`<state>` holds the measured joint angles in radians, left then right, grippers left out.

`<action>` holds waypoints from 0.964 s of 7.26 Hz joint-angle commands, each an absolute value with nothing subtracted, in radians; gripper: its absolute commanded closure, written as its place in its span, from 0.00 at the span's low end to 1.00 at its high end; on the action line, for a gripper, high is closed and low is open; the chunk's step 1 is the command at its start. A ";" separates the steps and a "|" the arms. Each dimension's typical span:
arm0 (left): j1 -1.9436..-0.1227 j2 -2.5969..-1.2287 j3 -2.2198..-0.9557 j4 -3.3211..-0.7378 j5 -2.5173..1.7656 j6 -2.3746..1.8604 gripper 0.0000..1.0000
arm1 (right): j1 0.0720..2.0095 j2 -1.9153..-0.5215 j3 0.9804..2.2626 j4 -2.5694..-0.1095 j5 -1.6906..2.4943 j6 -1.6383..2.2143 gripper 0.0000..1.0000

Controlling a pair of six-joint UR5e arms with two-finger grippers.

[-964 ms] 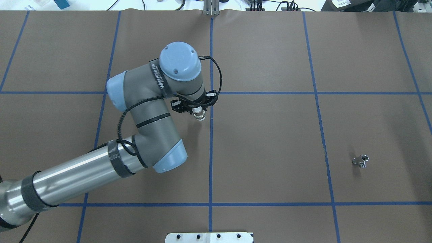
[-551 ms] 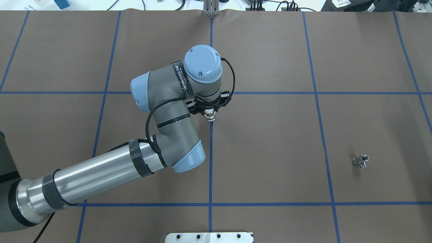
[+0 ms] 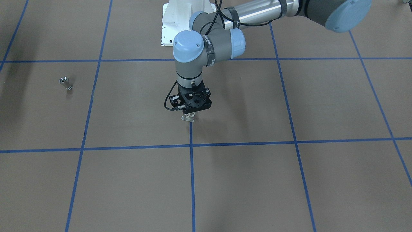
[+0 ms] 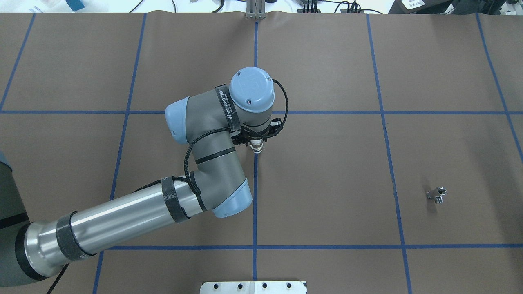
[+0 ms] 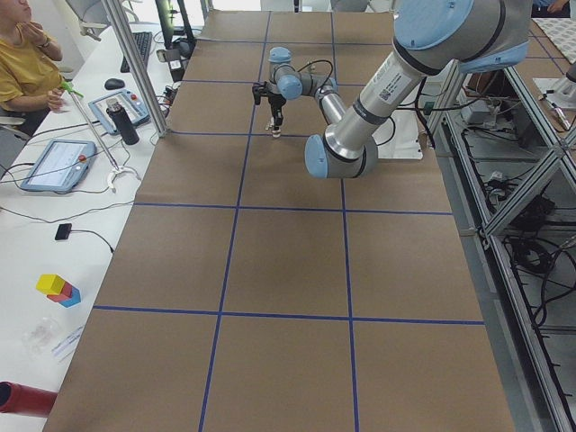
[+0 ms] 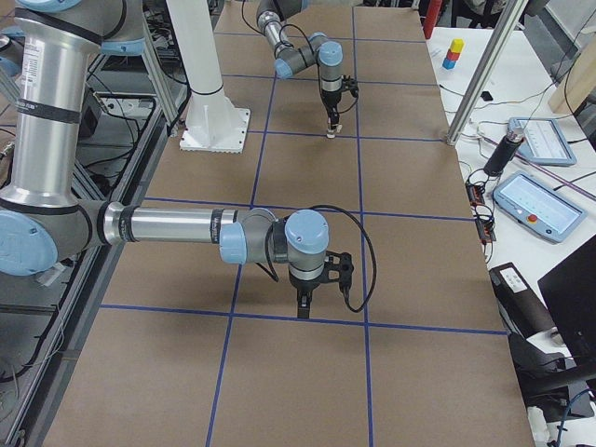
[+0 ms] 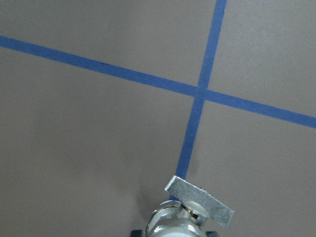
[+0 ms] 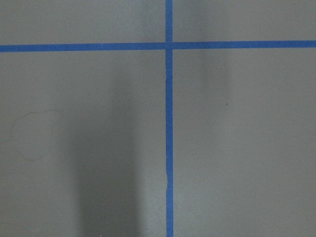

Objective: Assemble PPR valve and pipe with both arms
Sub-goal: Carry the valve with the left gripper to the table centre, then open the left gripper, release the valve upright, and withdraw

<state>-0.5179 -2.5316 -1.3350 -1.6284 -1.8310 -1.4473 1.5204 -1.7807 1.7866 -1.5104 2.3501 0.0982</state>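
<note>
My left gripper [image 4: 256,142] is shut on the PPR valve [image 4: 257,147] and holds it upright over the blue centre line, just above the table. In the front view the gripper [image 3: 190,112] points straight down and the valve's flat pale tab [image 3: 188,118] is lowest. The left wrist view shows the tab and metal body [image 7: 197,207] over a tape line. The pipe [image 4: 437,194] lies alone far to the right, also seen in the front view [image 3: 66,83]. My right gripper [image 6: 303,305] shows clearly only in the exterior right view, low over the table; I cannot tell whether it is open.
The brown table cover carries a blue tape grid. The white bolted pedestal [image 4: 253,287] stands at the robot's edge. A side bench with tablets [image 5: 58,162] and a metal post [image 5: 135,63] runs along the far side.
My left arm has swung to the right with the valve, from left of the centre line to right over it. The pipe has not moved.
</note>
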 commanded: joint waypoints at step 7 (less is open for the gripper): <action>-0.654 -2.261 -1.910 -1.312 -1.898 -1.073 0.00 | 1.520 -1.776 1.799 -1.487 2.359 0.097 0.00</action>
